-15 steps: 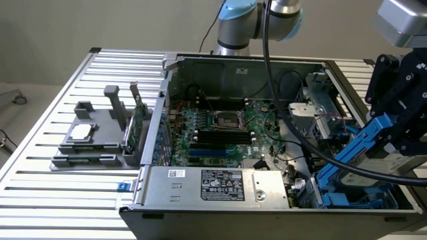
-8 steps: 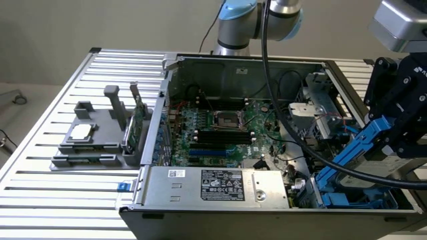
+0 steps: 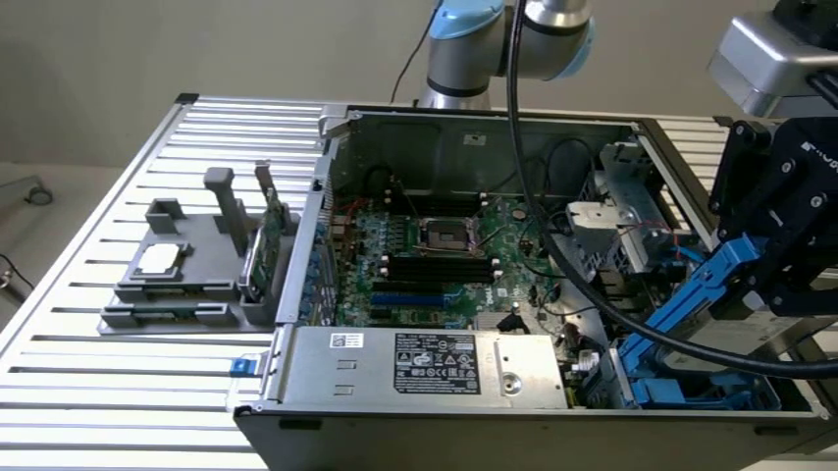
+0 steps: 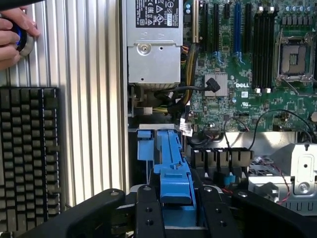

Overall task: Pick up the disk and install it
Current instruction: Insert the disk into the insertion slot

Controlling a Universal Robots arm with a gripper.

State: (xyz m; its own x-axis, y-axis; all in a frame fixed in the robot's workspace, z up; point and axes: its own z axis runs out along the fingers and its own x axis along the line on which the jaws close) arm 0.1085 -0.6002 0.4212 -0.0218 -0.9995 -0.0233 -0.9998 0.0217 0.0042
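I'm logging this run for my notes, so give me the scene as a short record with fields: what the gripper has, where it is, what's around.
gripper: shut on the disk, blue carrier between its fingers
disk: tilted, at the case's side on the exterior view's right, not yet installed
computer case: open, motherboard exposed, on the slatted table
grey fixture: exterior view's left, holds a silver chip and a green card
person: a hand near a keyboard
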